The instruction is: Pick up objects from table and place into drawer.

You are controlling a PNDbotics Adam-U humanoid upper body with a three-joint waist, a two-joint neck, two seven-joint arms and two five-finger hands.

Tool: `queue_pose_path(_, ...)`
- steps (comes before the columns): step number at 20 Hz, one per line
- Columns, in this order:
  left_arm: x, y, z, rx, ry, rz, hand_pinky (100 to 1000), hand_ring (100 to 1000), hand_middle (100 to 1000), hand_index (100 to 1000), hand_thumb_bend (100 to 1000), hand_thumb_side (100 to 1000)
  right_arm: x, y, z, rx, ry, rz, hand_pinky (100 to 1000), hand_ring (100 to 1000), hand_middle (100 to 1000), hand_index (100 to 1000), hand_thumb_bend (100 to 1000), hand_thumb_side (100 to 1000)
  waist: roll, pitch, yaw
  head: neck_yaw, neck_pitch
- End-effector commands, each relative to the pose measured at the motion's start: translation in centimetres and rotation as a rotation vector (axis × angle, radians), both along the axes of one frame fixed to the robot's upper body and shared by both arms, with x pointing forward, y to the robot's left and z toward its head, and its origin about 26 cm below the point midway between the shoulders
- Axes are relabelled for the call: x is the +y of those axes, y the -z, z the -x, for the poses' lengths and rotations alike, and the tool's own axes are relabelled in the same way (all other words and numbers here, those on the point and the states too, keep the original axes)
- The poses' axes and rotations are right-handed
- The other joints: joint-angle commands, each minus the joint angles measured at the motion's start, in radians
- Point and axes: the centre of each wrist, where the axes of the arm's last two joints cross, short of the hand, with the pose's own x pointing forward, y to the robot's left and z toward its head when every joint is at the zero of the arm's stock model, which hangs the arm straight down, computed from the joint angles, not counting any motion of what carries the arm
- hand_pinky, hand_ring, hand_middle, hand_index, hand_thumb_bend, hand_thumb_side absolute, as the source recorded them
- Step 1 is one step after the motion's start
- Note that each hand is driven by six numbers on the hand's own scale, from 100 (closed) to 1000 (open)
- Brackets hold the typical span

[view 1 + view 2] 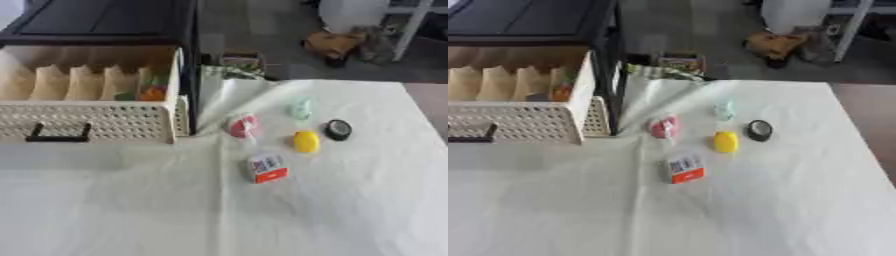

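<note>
We are seeing neither hand, only a perforated cream drawer [105,122] lying open beside a box [267,168], yellow lump [305,141] and black disc [338,129] on the cloth-covered worktop [131,210].

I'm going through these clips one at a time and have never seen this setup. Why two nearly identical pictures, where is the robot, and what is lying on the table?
Both pictures come from one stereo camera in a humanoid robot's head, looking down at its work: a left eye and a right eye, so they nearly match. Neither of the robot's hands is in view at this moment, and nothing is being held.

A table under a white cloth fills most of the view. At the upper left, a pale perforated drawer with a black handle stands pulled open; its dividers form compartments, and something orange already sits in one.

Five small things wait on the cloth: a red and white box, a yellow object, a red packet, a pale green item and a black round thing. They are meant to go into the drawer.
</note>
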Motion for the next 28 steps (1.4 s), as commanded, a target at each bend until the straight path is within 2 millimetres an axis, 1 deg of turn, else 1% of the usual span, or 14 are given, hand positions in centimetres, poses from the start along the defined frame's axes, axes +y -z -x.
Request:
queue_pose_path(1, -0.3, 0.3, 0.0, -0.004, 0.037, -0.01, 100, 100, 238, 855, 100, 541, -0.2, -2.8, 0.4, -0.046, 0.037, 0.106, 796, 750, 543, 807, 407, 1000, 0.0, -0.018, 0.001, -0.002, 0.006)
queue_pose_path(4, -0.5, 1.5, -0.2, 0.018, 0.071, -0.016, 100, 100, 287, 857, 100, 540, -0.3, -5.1, 0.6, -0.061, 0.083, 0.204, 805, 761, 553, 816, 334, 1000, -0.003, -0.02, 0.002, -0.001, 0.009)
queue_pose_path(6, -0.6, 2.4, -0.3, 0.03, 0.09, -0.028, 100, 100, 312, 857, 100, 526, -0.2, -6.5, 0.8, -0.059, 0.104, 0.276, 810, 766, 554, 819, 446, 1000, -0.006, -0.02, 0.003, -0.002, 0.011)
queue_pose_path(7, -0.7, 2.8, -0.3, 0.036, 0.101, -0.034, 108, 100, 322, 857, 100, 537, -0.1, -7.1, 0.8, -0.057, 0.107, 0.315, 815, 770, 555, 821, 555, 1000, -0.006, -0.02, 0.004, -0.002, 0.012)
queue_pose_path(10, -1.1, 3.9, -0.5, 0.044, 0.136, -0.034, 154, 141, 355, 857, 100, 556, 0.3, -8.8, 1.1, -0.039, 0.089, 0.442, 830, 782, 557, 828, 799, 1000, -0.009, -0.022, 0.006, -0.004, 0.01)
queue_pose_path(12, -1.4, 4.4, -0.6, 0.05, 0.161, -0.026, 167, 161, 365, 855, 100, 582, 0.6, -9.6, 1.2, -0.005, 0.059, 0.538, 840, 792, 564, 835, 908, 988, -0.01, -0.023, 0.009, -0.005, 0.008)
queue_pose_path(14, -1.7, 4.6, -0.7, 0.049, 0.187, -0.01, 185, 185, 381, 854, 100, 602, 1.0, -10.3, 1.3, 0.041, 0.031, 0.639, 850, 802, 583, 845, 970, 863, -0.01, -0.023, 0.012, -0.006, 0.005)
queue_pose_path(15, -1.8, 4.7, -0.7, 0.049, 0.199, -0.005, 194, 198, 390, 854, 100, 592, 1.0, -10.5, 1.3, 0.067, 0.024, 0.686, 862, 816, 615, 854, 1000, 759, -0.01, -0.023, 0.013, -0.007, 0.004)
queue_pose_path(18, -2.2, 5.0, -0.8, 0.047, 0.236, -0.002, 229, 259, 445, 859, 100, 611, 1.0, -11.1, 0.7, 0.158, 0.011, 0.833, 876, 829, 676, 863, 1000, 679, -0.011, -0.023, 0.018, -0.012, -0.002)
queue_pose_path(20, -2.4, 5.1, -0.9, 0.043, 0.255, -0.005, 267, 318, 485, 860, 100, 623, 0.7, -11.3, 0.1, 0.211, 0.001, 0.905, 884, 831, 682, 875, 1000, 588, -0.011, -0.022, 0.021, -0.015, -0.006)
queue_pose_path(21, -2.5, 5.1, -0.9, 0.04, 0.264, -0.004, 269, 320, 486, 860, 100, 624, 0.5, -11.4, -0.2, 0.24, -0.002, 0.937, 884, 831, 683, 875, 1000, 584, -0.012, -0.021, 0.022, -0.017, -0.008)
queue_pose_path(22, -2.6, 5.2, -0.9, 0.04, 0.271, -0.003, 280, 334, 496, 859, 100, 621, 0.3, -11.5, -0.6, 0.267, -0.008, 0.964, 887, 833, 694, 878, 1000, 546, -0.012, -0.021, 0.024, -0.018, -0.01)
queue_pose_path(23, -2.7, 5.2, -0.9, 0.041, 0.276, -0.004, 282, 336, 498, 859, 100, 620, 0.2, -11.5, -0.9, 0.292, -0.015, 0.985, 889, 834, 697, 880, 1000, 541, -0.013, -0.02, 0.024, -0.02, -0.011)
queue_pose_path(28, -3.0, 5.4, -1.0, 0.053, 0.296, -0.004, 285, 339, 500, 851, 100, 624, -0.4, -11.4, -2.6, 0.405, -0.055, 1.045, 908, 847, 684, 892, 903, 584, -0.015, -0.019, 0.028, -0.026, -0.014)
